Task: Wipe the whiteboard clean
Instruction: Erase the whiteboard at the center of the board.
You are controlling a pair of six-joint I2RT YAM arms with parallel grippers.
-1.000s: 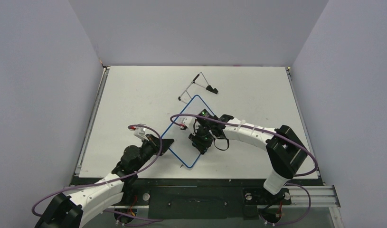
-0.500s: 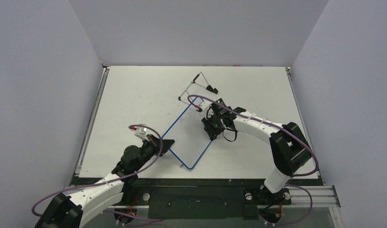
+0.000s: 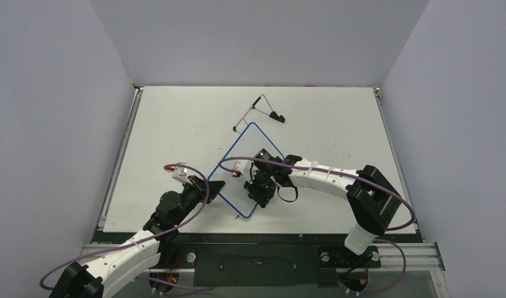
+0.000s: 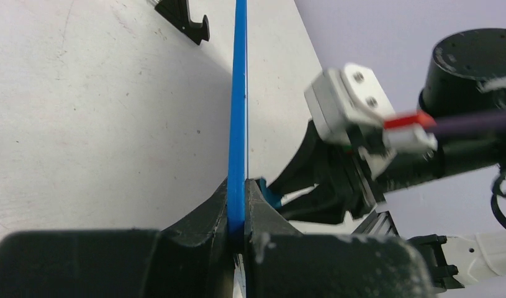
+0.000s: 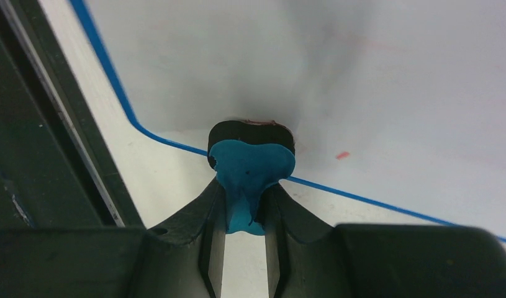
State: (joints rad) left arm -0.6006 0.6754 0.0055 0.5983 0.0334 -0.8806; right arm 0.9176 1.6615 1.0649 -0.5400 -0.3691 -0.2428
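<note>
Overhead, the whiteboard (image 3: pixel 250 146) lies skewed on the middle of the desk (image 3: pixel 176 124), one corner pointing at the far wall and one at the arms. The left claw (image 3: pixel 216 186) meets its left-hand edge, and the right claw (image 3: pixel 261 189) sits over the near half of its face. From this height neither grip can be made out.

The left wrist view settles the first. The left claw (image 4: pixel 238 192) is clamped on the board's blue rim (image 4: pixel 239 93), which runs edge-on straight away from the camera, one black finger on either side. Beyond it on the right hangs the right arm's wrist (image 4: pixel 349 112), a pale block with a red plug and a purple cable. A black foot of the wire easel stand (image 4: pixel 185 18) shows at the top.

The right wrist view settles the second. The right claw (image 5: pixel 245 198) is closed on a small blue eraser (image 5: pixel 250 164), whose dark pad presses on the board (image 5: pixel 362 93) just inside its near corner. The face there is mostly white, with one short red dash (image 5: pixel 342 154) beside the eraser and a faint pink line higher up. The dark frame (image 5: pixel 27 155) at the desk's near edge fills the left of this view.

In the overhead view the easel stand (image 3: pixel 256 112) lies just beyond the board's far corner, apart from both arms.
</note>
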